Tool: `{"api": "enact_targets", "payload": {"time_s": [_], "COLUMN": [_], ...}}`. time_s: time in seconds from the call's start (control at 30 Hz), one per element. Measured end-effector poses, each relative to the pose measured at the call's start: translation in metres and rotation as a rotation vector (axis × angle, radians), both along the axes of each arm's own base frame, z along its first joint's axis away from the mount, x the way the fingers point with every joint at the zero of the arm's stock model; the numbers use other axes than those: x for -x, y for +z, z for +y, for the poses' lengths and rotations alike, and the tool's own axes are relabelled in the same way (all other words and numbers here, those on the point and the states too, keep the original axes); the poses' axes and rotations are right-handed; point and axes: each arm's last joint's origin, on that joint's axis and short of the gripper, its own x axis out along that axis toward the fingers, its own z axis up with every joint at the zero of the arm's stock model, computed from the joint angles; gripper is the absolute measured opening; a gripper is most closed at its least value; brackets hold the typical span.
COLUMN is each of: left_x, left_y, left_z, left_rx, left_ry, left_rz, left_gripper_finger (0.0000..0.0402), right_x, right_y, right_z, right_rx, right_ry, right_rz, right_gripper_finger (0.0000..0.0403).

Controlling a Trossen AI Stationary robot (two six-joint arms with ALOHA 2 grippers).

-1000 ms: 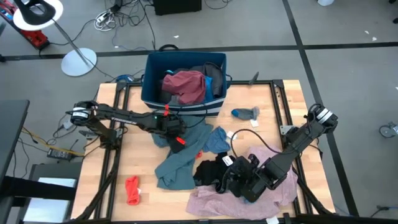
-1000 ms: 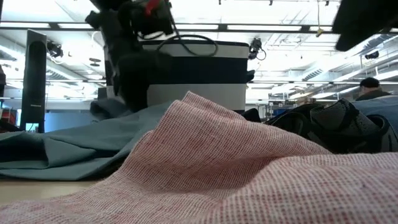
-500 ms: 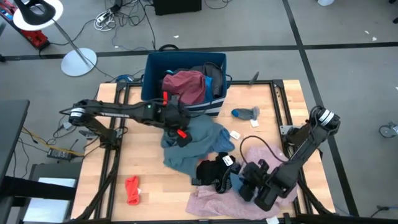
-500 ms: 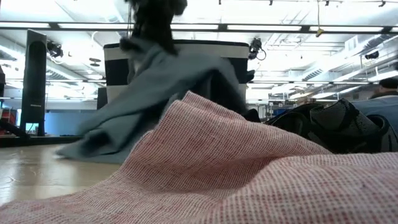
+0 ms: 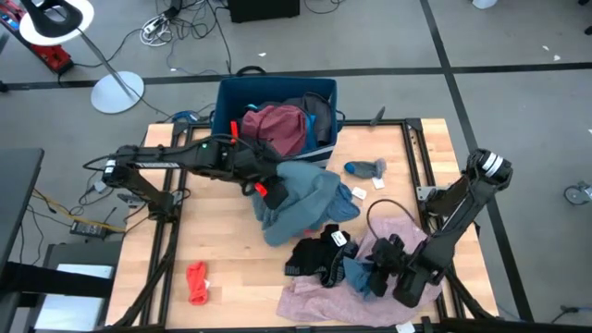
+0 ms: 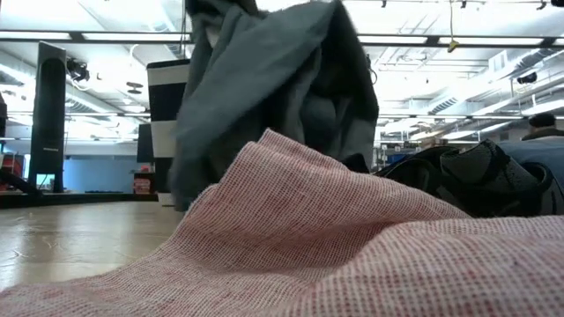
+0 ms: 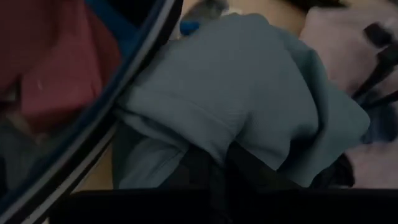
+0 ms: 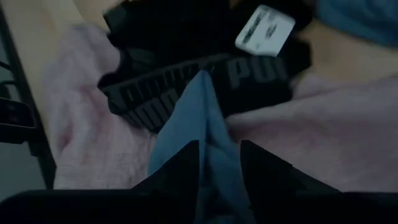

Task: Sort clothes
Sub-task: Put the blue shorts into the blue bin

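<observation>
While my left gripper (image 5: pixel 262 190) is pinching the teal-grey garment (image 5: pixel 301 199) aloft beside the blue bin (image 5: pixel 227 139), my right gripper (image 5: pixel 375 275) is nipping a blue piece (image 8: pixel 199 137) on the pink shirt (image 5: pixel 324 301), black garment (image 5: pixel 319 254) crowding it.

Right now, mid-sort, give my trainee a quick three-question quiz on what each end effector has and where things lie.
1. True or false: the left end effector holds the teal-grey garment lifted beside the blue bin.
2. What does the right end effector pinch? A) black garment B) bright blue piece C) pink shirt
3. Fill in: the small red piece lies on the table's front ____ part.

Key: 1 true. 2 B, the bright blue piece, which lies over the pink shirt beside the black garment. 3 left.
</observation>
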Motion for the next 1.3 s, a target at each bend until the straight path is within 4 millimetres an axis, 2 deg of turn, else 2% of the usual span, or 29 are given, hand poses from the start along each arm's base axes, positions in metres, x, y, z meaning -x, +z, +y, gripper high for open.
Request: {"api": "enact_targets", "payload": {"time_s": [0.2, 0.47, 0.63, 1.03, 1.3], "left_x": [0.003, 0.007, 0.013, 0.032, 0.045], "left_y": [0.026, 0.05, 0.074, 0.127, 0.152], "left_z": [-0.003, 0.0, 0.005, 0.039, 0.062], "left_rx": [-0.018, -0.07, -0.15, -0.328, -0.454], "left_ry": [0.036, 0.108, 0.169, 0.303, 0.351], "left_rz": [-0.098, -0.201, -0.282, -0.464, -0.522], "left_gripper_finger": [0.0022, 0.0022, 0.0022, 0.0022, 0.0021], "right_x": [0.019, 0.032, 0.032, 0.031, 0.029], "right_y": [0.01, 0.006, 0.002, 0.002, 0.002], "right_z": [-0.025, -0.044, -0.044, -0.042, -0.044], "right_rx": [0.0, -0.031, -0.035, -0.053, -0.043], "right_ry": [0.026, 0.027, 0.036, 0.043, 0.003], "right_rz": [-0.032, -0.056, -0.056, -0.073, -0.108], "right_gripper_finger": [0.0118, 0.0118, 0.0118, 0.0111, 0.0105]}}
